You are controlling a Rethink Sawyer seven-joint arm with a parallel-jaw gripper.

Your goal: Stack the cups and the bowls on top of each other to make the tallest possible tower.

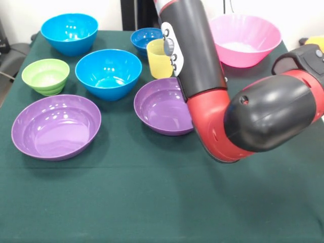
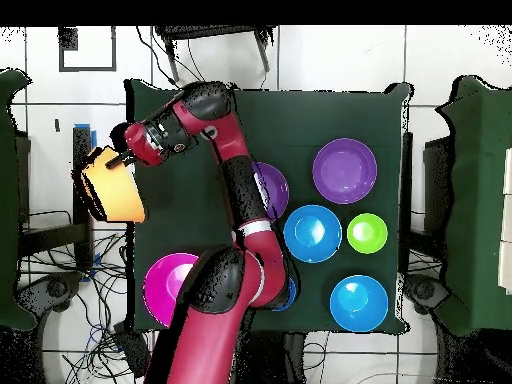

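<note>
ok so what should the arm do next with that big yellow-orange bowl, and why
Probably swing it back over the table and lower it, upside down, onto bare cloth. In the overhead view the tool holds the yellow-orange bowl out past the table's edge, and nothing is stacked yet, so a wide base likely needs setting down first.

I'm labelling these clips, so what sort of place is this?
Probably a robotics lab or test room: a red and black arm works at a green-clothed table set with plastic bowls, and loose cables trail over the tiled floor.
</note>
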